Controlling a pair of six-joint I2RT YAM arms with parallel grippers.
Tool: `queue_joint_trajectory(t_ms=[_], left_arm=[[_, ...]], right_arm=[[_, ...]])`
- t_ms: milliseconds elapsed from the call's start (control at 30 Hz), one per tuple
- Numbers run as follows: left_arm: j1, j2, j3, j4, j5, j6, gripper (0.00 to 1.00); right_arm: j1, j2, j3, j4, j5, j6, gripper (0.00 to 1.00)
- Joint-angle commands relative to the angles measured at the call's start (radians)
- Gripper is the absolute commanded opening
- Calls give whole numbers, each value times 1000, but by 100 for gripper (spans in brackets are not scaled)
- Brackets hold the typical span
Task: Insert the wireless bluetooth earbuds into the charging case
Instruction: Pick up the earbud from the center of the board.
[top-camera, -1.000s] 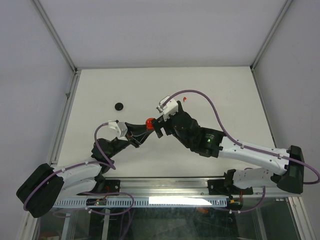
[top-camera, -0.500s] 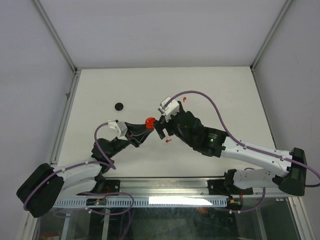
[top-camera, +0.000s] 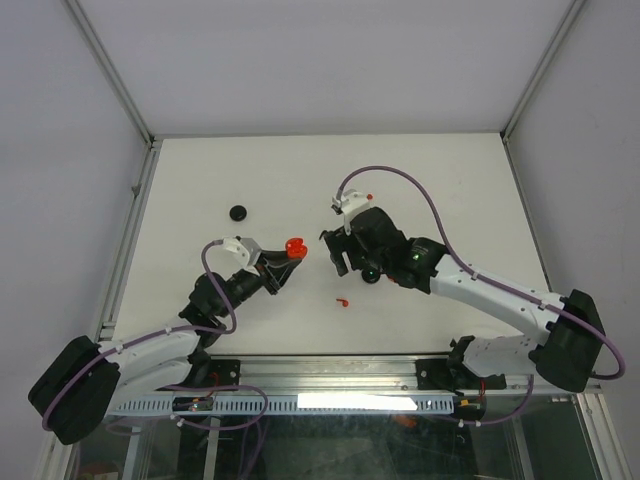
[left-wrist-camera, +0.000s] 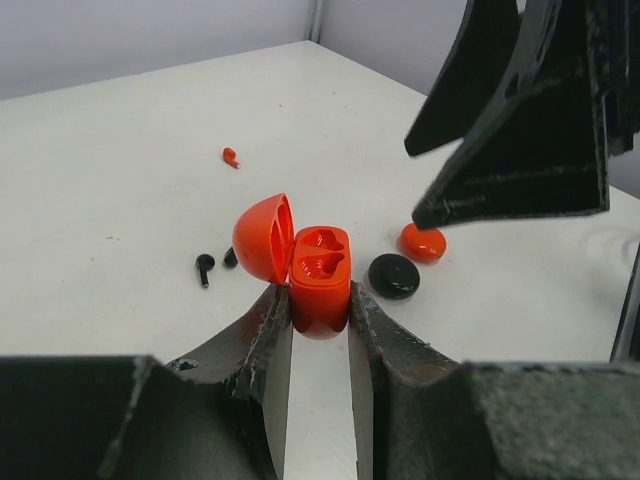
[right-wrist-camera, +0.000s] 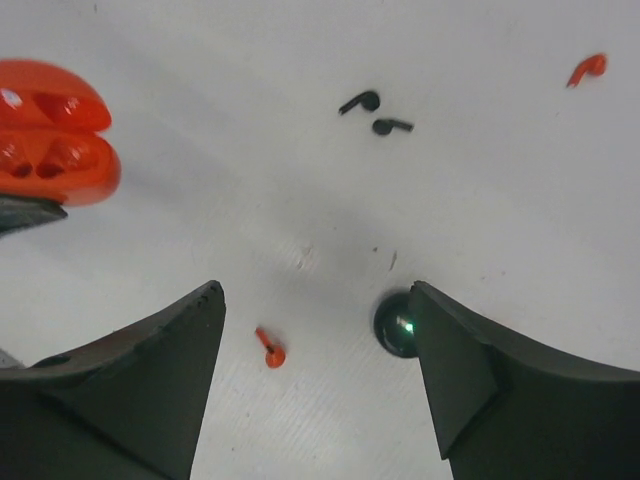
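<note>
Left hand (left-wrist-camera: 318, 300) is pinching the open case (left-wrist-camera: 320, 268); right hand (right-wrist-camera: 315, 295) is spread above a red bud (right-wrist-camera: 268, 348) lying on the surface (right-wrist-camera: 300, 180). I'd centre over it, drop straight, squeeze gently.

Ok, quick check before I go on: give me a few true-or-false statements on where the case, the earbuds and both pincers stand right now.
1. The left pincer grips the red plastic charging case, whose lid is open. True.
2. The right pincer holds a tiny red comma-shaped earbud. False: its jaws stand open and empty, and that earbud lies on the white table below them.
3. The two tiny black comma-shaped earbuds sit in the case. False: they lie side by side on the table, and the case's sockets look empty.
4. A second red earbud lies on the table, well apart from the case. True.
</note>
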Motion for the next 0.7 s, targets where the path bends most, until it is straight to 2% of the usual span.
queue_joint_trajectory(t_ms=[0, 267, 467, 667], left_arm=[[8, -69, -22, -64, -33, -4, 0], [8, -111, -53, -99, -31, 19, 0], [8, -114, -66, -86, -38, 49, 0], [8, -114, -78, -76, -41, 60, 0]], right_arm=[[5, 29, -26, -105, -137, 112, 76], [48, 125, -59, -219, -141, 223, 71], [92, 206, -82, -218, -88, 255, 70], [123, 278, -68, -174, -80, 193, 70]])
